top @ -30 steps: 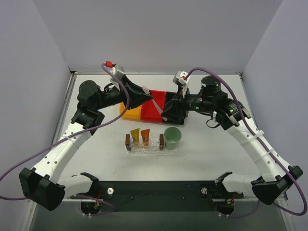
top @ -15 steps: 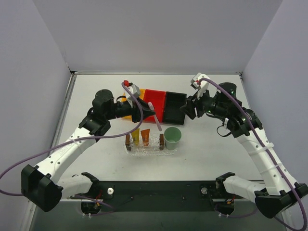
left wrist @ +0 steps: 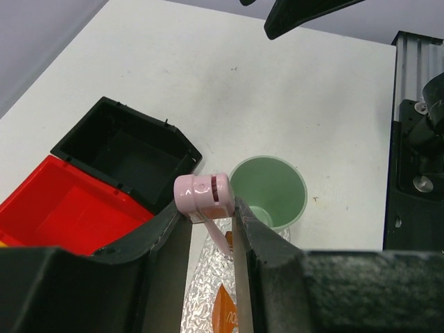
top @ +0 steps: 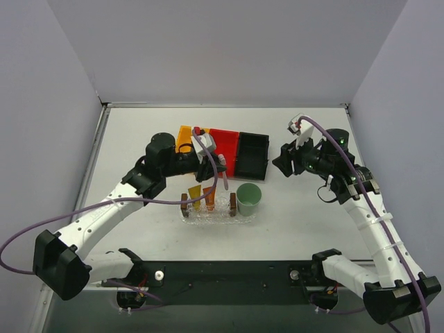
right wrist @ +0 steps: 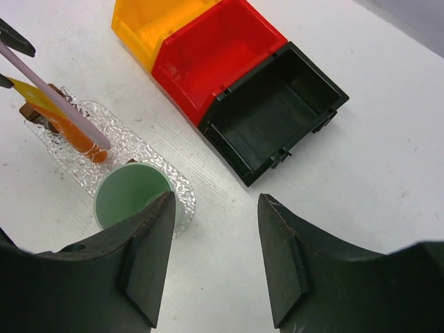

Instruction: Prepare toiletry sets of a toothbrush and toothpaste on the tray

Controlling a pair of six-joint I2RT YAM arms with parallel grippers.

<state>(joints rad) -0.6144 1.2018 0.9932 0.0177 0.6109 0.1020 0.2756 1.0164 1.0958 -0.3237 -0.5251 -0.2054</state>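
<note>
Toothbrush (left wrist: pixel 202 197) in left gripper (left wrist: pixel 210 223)

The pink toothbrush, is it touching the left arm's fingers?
Touching. The left wrist view shows the toothbrush pinched between the two black fingers, with its pink head sticking out past their tips.

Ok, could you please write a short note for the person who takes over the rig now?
Left gripper: shut on the toothbrush, held above the tray.
Right gripper: open and empty, near the black bin.
Done: yellow tube and orange tube are on the tray, beside the green cup.
Left: lay the toothbrush on the tray by the tubes, then release.
</note>
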